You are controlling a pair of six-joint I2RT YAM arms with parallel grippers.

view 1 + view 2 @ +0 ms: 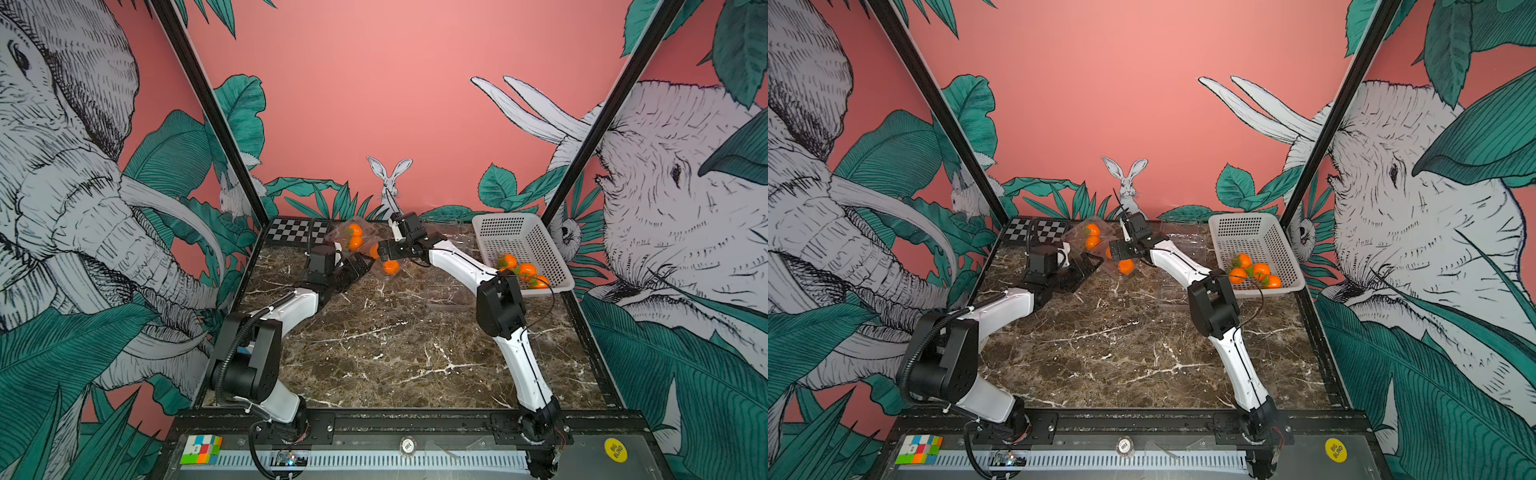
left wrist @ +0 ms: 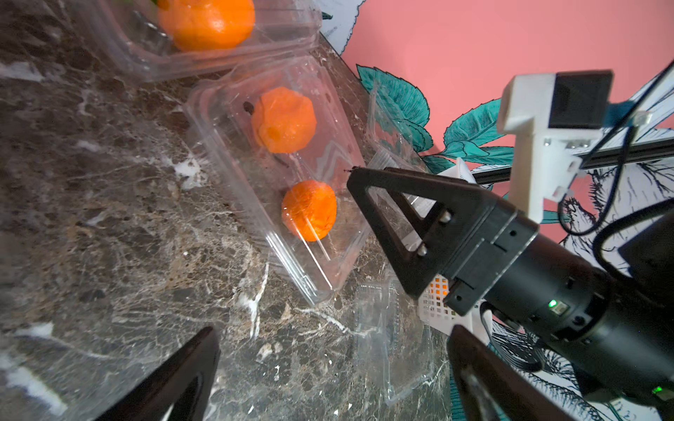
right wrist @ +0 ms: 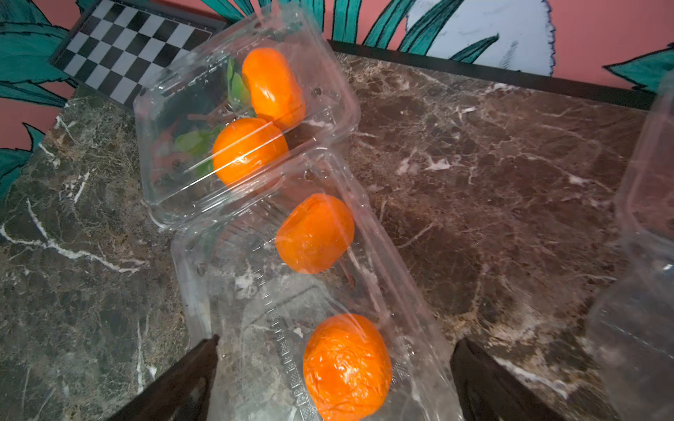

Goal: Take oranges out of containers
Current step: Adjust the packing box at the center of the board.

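Two clear containers lie at the back of the marble table. The far container [image 3: 204, 153] holds two oranges with green leaves [image 3: 250, 151] [image 3: 273, 85]. Under the plastic of the near container [image 3: 226, 291] [image 1: 384, 259] are two more oranges [image 3: 314, 233] [image 3: 346, 368]. My right gripper [image 3: 337, 339] [image 1: 380, 249] is open over this container, with the nearer orange between its fingers and not gripped. My left gripper [image 2: 332, 364] [image 1: 361, 266] is open just left of it, over bare marble. Several oranges [image 1: 527, 270] lie in the white basket.
The white perforated basket [image 1: 540, 245] stands at the back right. A checkerboard [image 1: 295, 230] lies at the back left, next to the far container. An empty clear container [image 3: 649, 218] sits right of my right gripper. A colour cube [image 1: 201, 449] rests on the front rail.
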